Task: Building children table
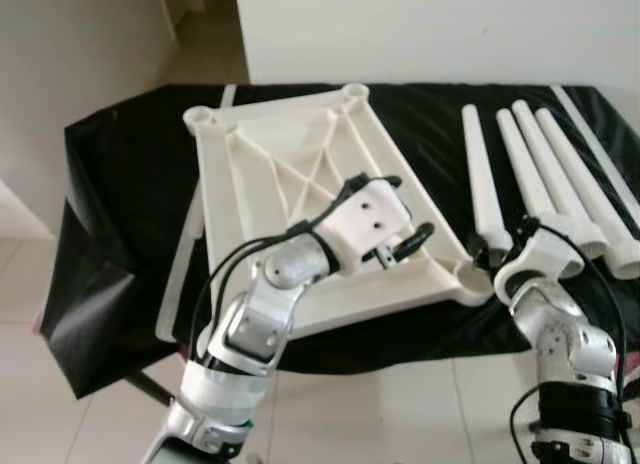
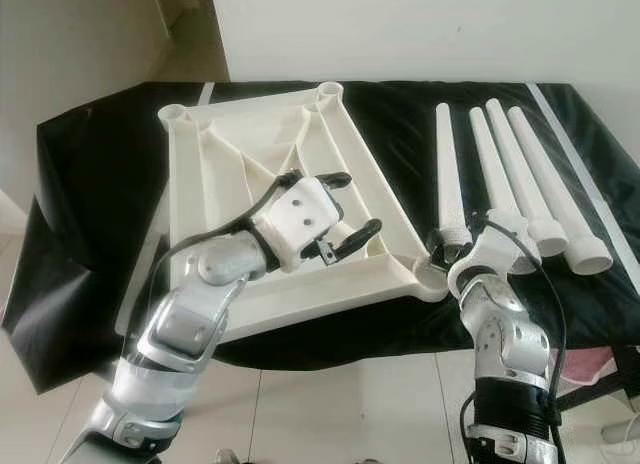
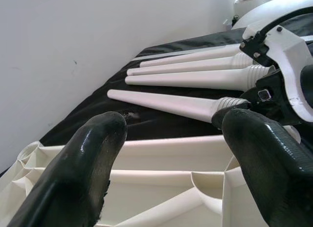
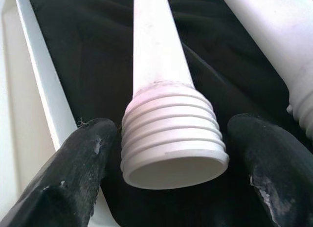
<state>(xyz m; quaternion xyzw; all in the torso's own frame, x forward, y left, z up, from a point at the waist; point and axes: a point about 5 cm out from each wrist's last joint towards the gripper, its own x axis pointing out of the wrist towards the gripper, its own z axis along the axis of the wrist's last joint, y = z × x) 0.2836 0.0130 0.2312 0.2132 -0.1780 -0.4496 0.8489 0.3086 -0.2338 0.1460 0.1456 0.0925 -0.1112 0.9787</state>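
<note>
The right pincer (image 2: pixel 447 246) sits at the threaded end of the nearest table leg (image 2: pixel 447 174), its two black fingers (image 4: pixel 73 173) spread wide on either side of the ribbed collar. In the right wrist view a gap shows between each finger and the thread, so the pincer brackets the leg without clamping it. The leg's open, hollow mouth faces the wrist camera. At 9 o'clock from this pincer, just beside it, is the corner socket (image 2: pixel 428 274) of the tabletop.

The left pincer (image 2: pixel 345 209) hovers over the near-right part of the upturned white tabletop (image 2: pixel 250 134), fingers parted and holding nothing. Its tips point toward 3 o'clock, at the right pincer. In the left wrist view the two fingers frame the ribbed underside of the tabletop, with the legs lying beyond.

The tabletop lies upside down on the desk (image 2: pixel 90 174), which is draped in black cloth. Its raised rim forms a shallow tray divided by crossing ribs into open compartments; nothing can be seen lying in them. Round sockets show at the far corners, at about 11 o'clock (image 2: pixel 172 112) and 12 o'clock (image 2: pixel 330 88) of the panel.

At 3 o'clock from the tabletop, three more white legs (image 2: pixel 520 164) lie side by side with the first, all running from 12 to 6 o'clock with their threaded ends nearest the robot. Pale floor tiles (image 2: pixel 330 414) show below the desk edge.
</note>
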